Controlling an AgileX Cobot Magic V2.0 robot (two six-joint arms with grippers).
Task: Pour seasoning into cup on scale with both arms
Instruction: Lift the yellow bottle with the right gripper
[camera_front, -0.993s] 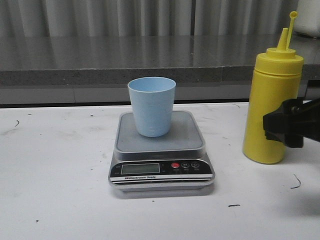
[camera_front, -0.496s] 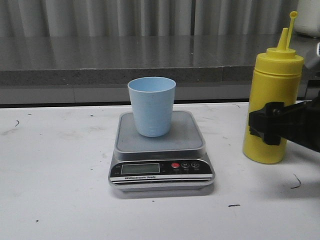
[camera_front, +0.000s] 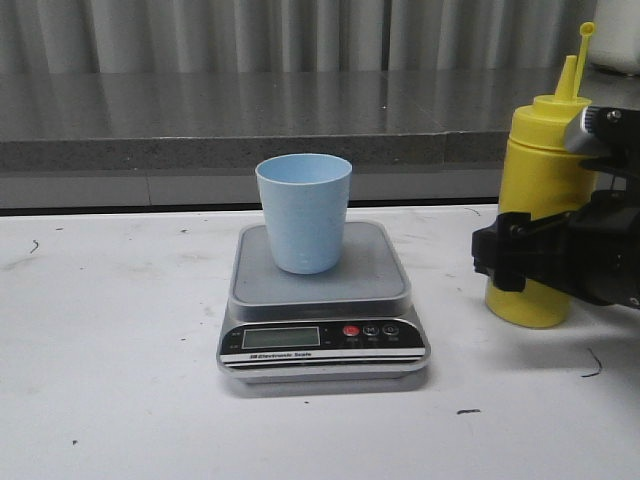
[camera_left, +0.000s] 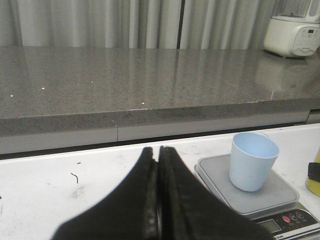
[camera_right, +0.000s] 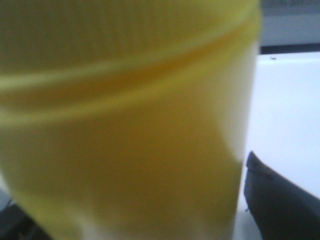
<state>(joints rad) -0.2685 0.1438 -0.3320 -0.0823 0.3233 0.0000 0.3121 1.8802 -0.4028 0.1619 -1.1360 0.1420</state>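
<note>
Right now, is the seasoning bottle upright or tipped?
Upright: the seasoning bottle stands on the table, nozzle up, with the right gripper around its body.

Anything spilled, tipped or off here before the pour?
Nothing stands out. The cup stands upright on the scale, the seasoning bottle is upright with the right gripper around it, and no spill shows.

Even, soft light is falling from above, leaving the white table bright and the scale casting only a faint shadow. Pale streaks are glaring off the grey countertop. The right wrist view is blurring badly: the seasoning, close between the open fingers, is filling it out of focus.
</note>
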